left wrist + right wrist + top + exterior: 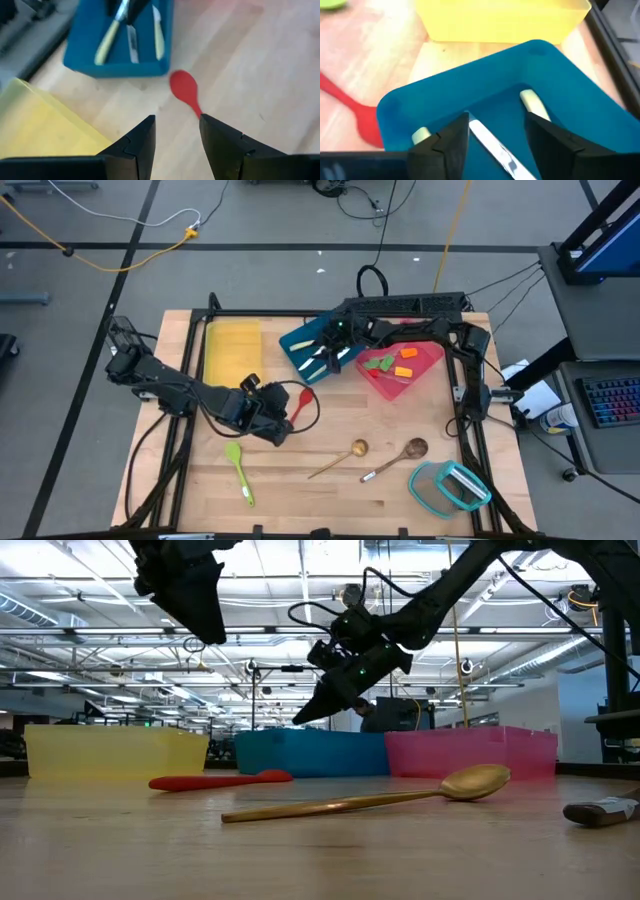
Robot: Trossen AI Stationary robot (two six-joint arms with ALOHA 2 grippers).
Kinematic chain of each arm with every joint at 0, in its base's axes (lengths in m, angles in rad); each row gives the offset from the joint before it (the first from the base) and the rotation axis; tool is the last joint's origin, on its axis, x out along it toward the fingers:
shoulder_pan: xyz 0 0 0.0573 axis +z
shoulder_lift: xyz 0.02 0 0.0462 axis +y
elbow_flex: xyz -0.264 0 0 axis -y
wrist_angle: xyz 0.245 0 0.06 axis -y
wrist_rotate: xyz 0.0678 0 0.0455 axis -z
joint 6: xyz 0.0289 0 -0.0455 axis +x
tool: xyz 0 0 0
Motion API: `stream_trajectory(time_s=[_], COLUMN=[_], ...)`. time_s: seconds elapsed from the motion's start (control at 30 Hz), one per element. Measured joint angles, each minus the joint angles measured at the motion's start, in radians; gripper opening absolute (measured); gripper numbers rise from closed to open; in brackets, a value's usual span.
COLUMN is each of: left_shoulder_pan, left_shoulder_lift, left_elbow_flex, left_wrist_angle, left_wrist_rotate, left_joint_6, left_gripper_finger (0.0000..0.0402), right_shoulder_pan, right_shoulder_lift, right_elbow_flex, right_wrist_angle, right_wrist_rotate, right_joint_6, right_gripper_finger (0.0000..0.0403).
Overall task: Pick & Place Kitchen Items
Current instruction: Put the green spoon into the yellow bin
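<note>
My right gripper [497, 120] hangs open above the blue tray [300, 340], clear of it in the low view. A silver-bladed knife [492, 145] lies in the tray under the gap between its fingers, beside two cream knives [532, 102]. My left gripper [177, 120] is open and raised, pointing slantwise down near the handle end of a red spoon [185, 90] that lies flat on the table. A green spoon [240, 470], a gold spoon [340, 460] and a wooden spoon [395, 460] lie nearer the front edge.
A yellow tray [232, 350] stands left of the blue one. To its right a pink tray [425, 370] holds short green, orange and red pieces. A teal-rimmed clear container [450, 485] sits at the front right. Bare wood lies between the spoons and the trays.
</note>
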Motion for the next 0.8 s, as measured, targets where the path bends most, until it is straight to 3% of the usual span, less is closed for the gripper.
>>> stream_trajectory(time_s=[0.27,0.8], left_shoulder_pan=[-0.017,-0.179], left_shoulder_lift=[0.0,0.0], left_elbow_flex=[0.0,0.0], left_wrist_angle=[0.0,0.0], left_wrist_rotate=[0.075,0.082], left_joint_6=[-0.134,-0.493], left_gripper_finger=[0.0159,0.0159], right_shoulder_pan=[0.09,0.29], right_shoulder_lift=[-0.027,-0.077], right_elbow_flex=[0.001,-0.001], right_wrist_angle=[0.038,0.038], right_wrist_rotate=[0.179,0.176], right_joint_6=[-0.065,-0.121], right_gripper_finger=[0.0219,0.0211])
